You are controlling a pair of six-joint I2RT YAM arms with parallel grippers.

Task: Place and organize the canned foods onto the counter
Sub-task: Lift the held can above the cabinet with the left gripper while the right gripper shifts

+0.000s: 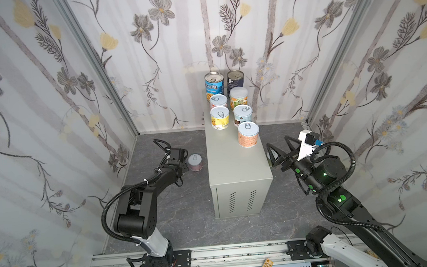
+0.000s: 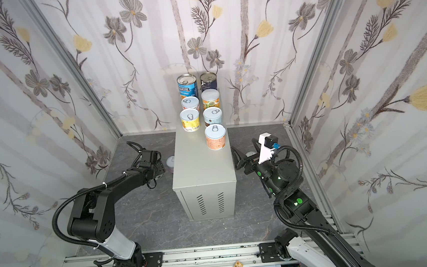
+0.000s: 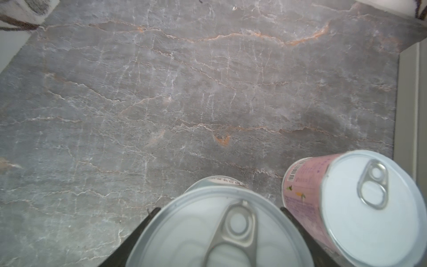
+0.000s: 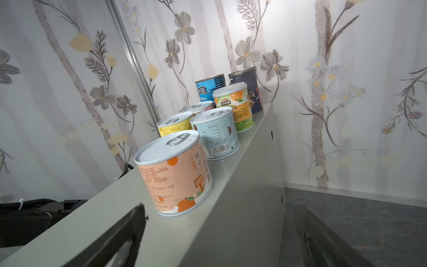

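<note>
The left arm (image 1: 144,194) rises from the front rail, bends at the elbow and stretches forward and down to the floor (image 1: 177,220) left of the counter (image 1: 236,169), wrist turned downward. In the left wrist view the left gripper (image 3: 219,209) is clamped on the held can (image 3: 208,238), a black finger pressed to each side under its white pull-tab lid. Whether that can has left the floor cannot be told. Just beside it the pink can (image 3: 360,203) stands upright on the floor, close to the counter's wall; in both top views it shows past the wrist, while the held can is hidden under it.

The right arm (image 1: 325,177) comes up from the rail's right end, folds at the elbow and points toward the counter's right side. The right gripper (image 1: 281,149) hangs there with its fingers spread wide and nothing between them, level with the counter's top edge in the right wrist view.

Seven cans stand upright on the counter's far half in two rows, with the orange can (image 1: 248,134) nearest the front and the blue can (image 1: 214,85) and navy can (image 1: 235,80) at the back
</note>
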